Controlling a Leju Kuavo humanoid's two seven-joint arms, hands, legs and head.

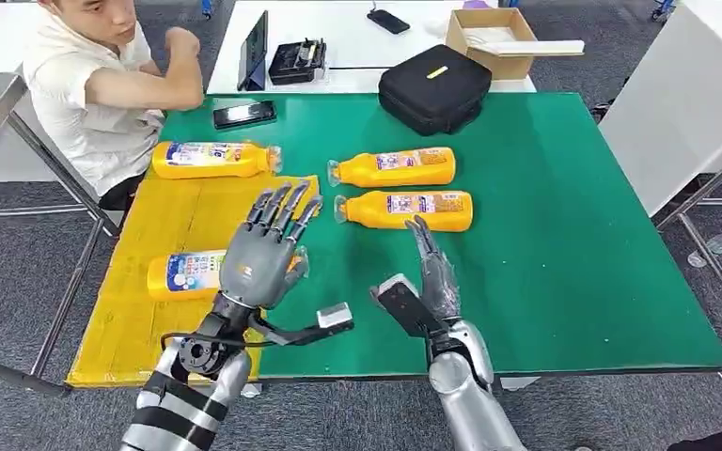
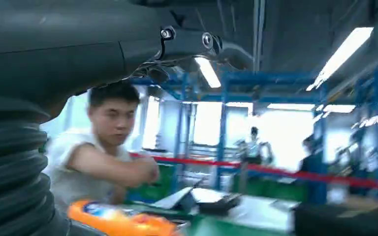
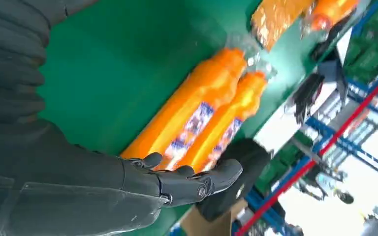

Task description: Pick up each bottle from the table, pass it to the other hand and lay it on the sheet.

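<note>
Two orange bottles lie on their sides on the green table mat: a nearer bottle (image 1: pixel 404 209) (image 3: pixel 177 125) and a farther bottle (image 1: pixel 392 167) (image 3: pixel 221 130). Two more lie on the yellow sheet (image 1: pixel 164 221): one at its far edge (image 1: pixel 211 159) (image 2: pixel 120 221) and one at its near side (image 1: pixel 183 273), partly behind my left hand. My left hand (image 1: pixel 261 254) hovers above the sheet's right edge, fingers spread, holding nothing. My right hand (image 1: pixel 432 268) (image 3: pixel 177 184) is flat and open just in front of the nearer bottle, fingertips close to it.
A person (image 1: pixel 103 85) sits at the table's far left corner with an arm bent. A phone (image 1: pixel 243 114) and a black case (image 1: pixel 435 86) lie at the table's back edge. A cardboard box (image 1: pixel 489 38) stands behind on a white table.
</note>
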